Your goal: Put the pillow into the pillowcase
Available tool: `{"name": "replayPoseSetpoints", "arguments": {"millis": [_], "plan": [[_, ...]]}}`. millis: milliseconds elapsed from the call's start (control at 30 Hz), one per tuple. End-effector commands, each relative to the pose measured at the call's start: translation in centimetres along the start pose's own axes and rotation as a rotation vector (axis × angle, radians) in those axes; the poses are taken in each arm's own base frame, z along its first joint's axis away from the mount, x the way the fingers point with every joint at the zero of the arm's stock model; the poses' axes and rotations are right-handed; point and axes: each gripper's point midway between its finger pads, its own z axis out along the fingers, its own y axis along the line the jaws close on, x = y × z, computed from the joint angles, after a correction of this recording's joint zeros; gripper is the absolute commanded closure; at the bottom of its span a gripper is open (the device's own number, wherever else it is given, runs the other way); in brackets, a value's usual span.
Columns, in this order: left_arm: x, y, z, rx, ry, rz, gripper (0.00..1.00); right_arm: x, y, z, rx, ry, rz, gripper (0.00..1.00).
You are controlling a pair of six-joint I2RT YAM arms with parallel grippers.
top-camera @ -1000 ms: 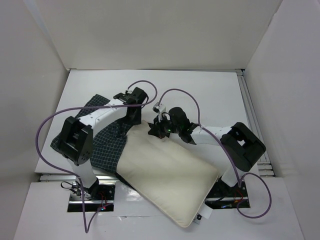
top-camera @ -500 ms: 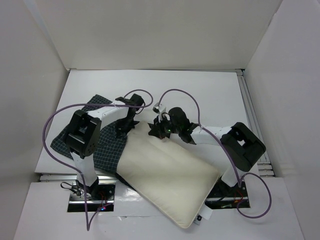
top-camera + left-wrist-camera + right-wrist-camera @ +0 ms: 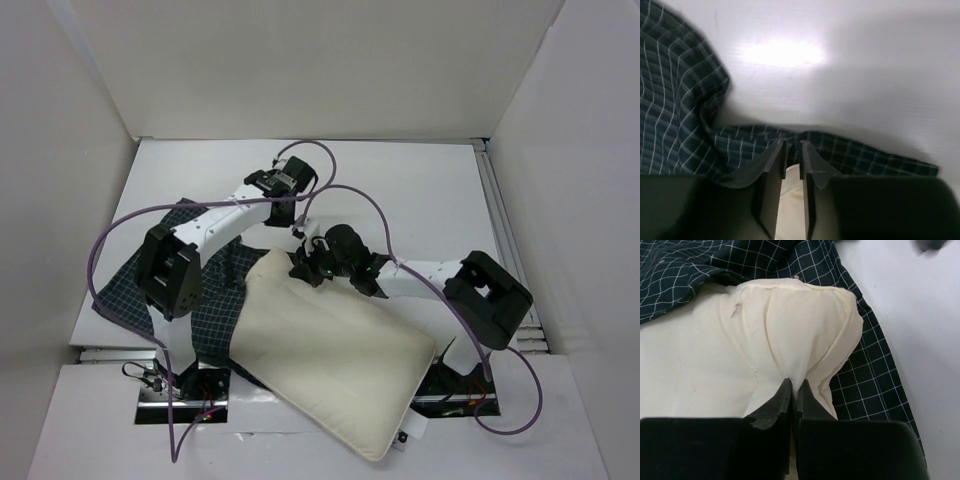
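Swung up toward upper centre, the left gripper (image 3: 791, 150) hovers empty above the limp pillowcase's edge, while the right gripper (image 3: 794, 387) clamps bunched fabric at the upper corner of the soft, light pillow (image 3: 330, 345), which lies mid-frame at the case's mouth.

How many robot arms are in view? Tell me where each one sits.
2. The left arm reaches over the checked pillowcase on the left; the right arm comes in from the right to the far corner of the pillow. None appear hidden.
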Motion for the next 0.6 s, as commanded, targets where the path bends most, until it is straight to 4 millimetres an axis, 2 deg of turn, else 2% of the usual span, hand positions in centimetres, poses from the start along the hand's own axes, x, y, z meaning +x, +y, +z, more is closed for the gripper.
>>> {"name": "replayPoseSetpoints", "arguments": {"millis": [0,33,67,100,133,200,333,433,533,567], "plan": [[5.0,4.9,-0.5,-0.166,0.16,-0.05,0.63,-0.1,0.2,-0.8,0.03,0.024,-0.01,1.0],[7.7,6.0,-0.8,-0.189,0.201,-0.089,0.46,0.3,0.2,-0.6,0.031,0.033,-0.007,1.0],[8.8,7.0,-1.0,-0.202,0.219,-0.13,0.17,0.3,0.2,-0.6,0.031,0.033,-0.007,1.0],[9.9,7.9,-1.2,-0.204,0.246,-0.159,0.11,0.1,0.5,-0.6,0.009,0.024,-0.01,1.0],[11.6,8.4,-0.7,-0.194,0.266,-0.171,0.09,0.4,0.7,-0.4,-0.002,0.034,0.006,1.0],[11.8,8.5,-1.4,-0.145,0.238,-0.207,0.09,0.7,1.0,-0.5,-0.017,0.035,0.007,1.0],[13.4,10.9,-0.9,-0.258,0.304,-0.228,0.05,0.8,1.3,-0.4,-0.051,0.036,0.029,1.0],[15.7,13.0,-0.9,-0.375,0.365,-0.251,0.03,1.2,1.3,-0.5,-0.05,0.044,0.032,1.0],[15.3,11.5,0.4,-0.225,0.35,-0.279,0.03,1.2,1.3,-0.5,-0.05,0.044,0.032,1.0],[15.7,11.3,0.6,-0.193,0.36,-0.285,0.03,1.2,1.2,-0.4,-0.041,0.043,0.032,1.0]]}}
